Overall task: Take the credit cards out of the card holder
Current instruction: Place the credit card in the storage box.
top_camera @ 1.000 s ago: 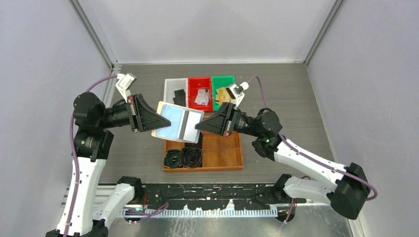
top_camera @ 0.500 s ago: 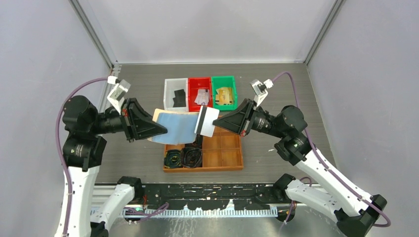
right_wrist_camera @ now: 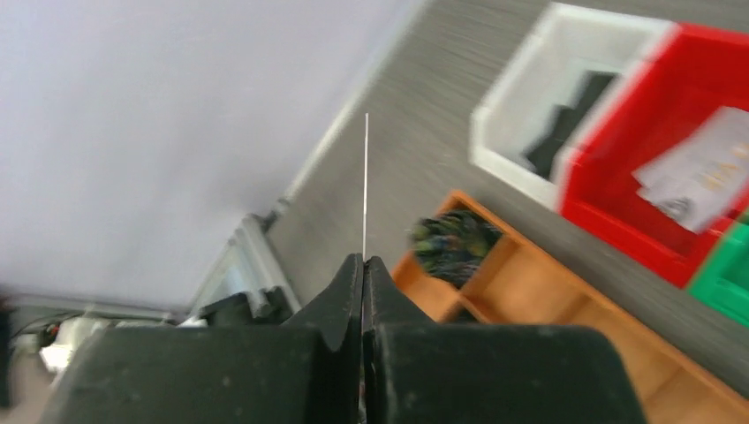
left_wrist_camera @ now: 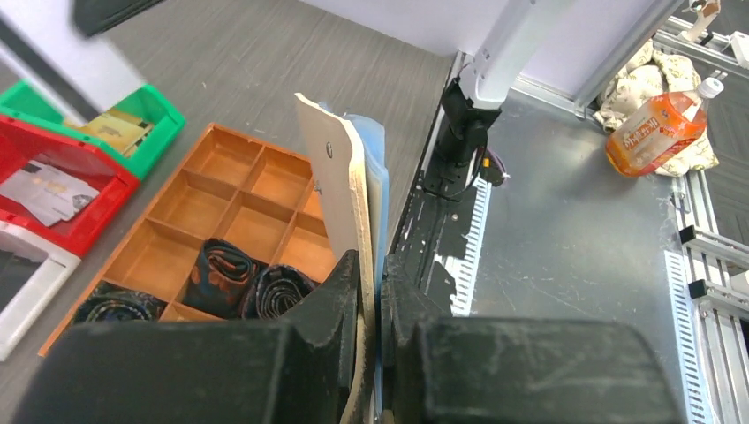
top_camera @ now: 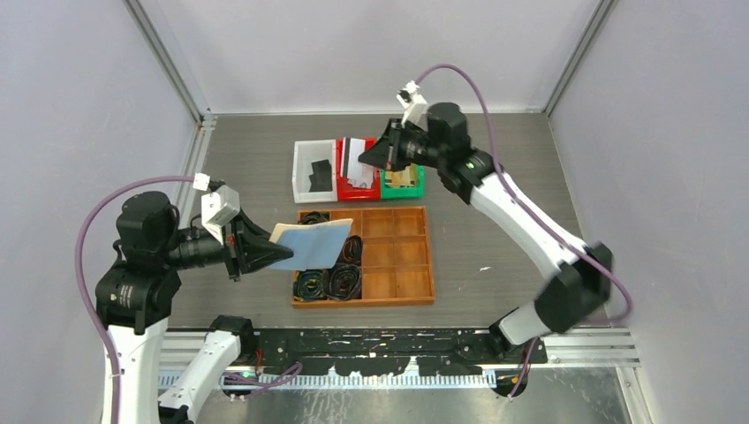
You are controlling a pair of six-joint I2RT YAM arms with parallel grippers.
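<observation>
Top view: tan card holder (top_camera: pixel 311 245), blue pocket side up, pinched at its left edge in the clenched left gripper (top_camera: pixel 269 256) above the wooden tray (top_camera: pixel 363 303) and its left compartments; beyond the tray's far side, right gripper (top_camera: pixel 371 157) clamped on one white credit card (top_camera: pixel 356 155) over the red bin (top_camera: pixel 358 196). Left wrist view: card holder (left_wrist_camera: pixel 340 177) upright and edge-on between the closed fingers (left_wrist_camera: pixel 340 283), wooden tray (left_wrist_camera: pixel 190 208) below, to its left. Right wrist view: credit card (right_wrist_camera: pixel 366 185) a thin vertical line rising from the shut right gripper (right_wrist_camera: pixel 363 261), wooden tray (right_wrist_camera: pixel 530 291) beneath, to the right.

In the right wrist view, the card (right_wrist_camera: pixel 366 185) in the right pincer (right_wrist_camera: pixel 363 261) shows edge-on only — face unseen — and the red bin (right_wrist_camera: pixel 609 216) behind blurs.
</observation>
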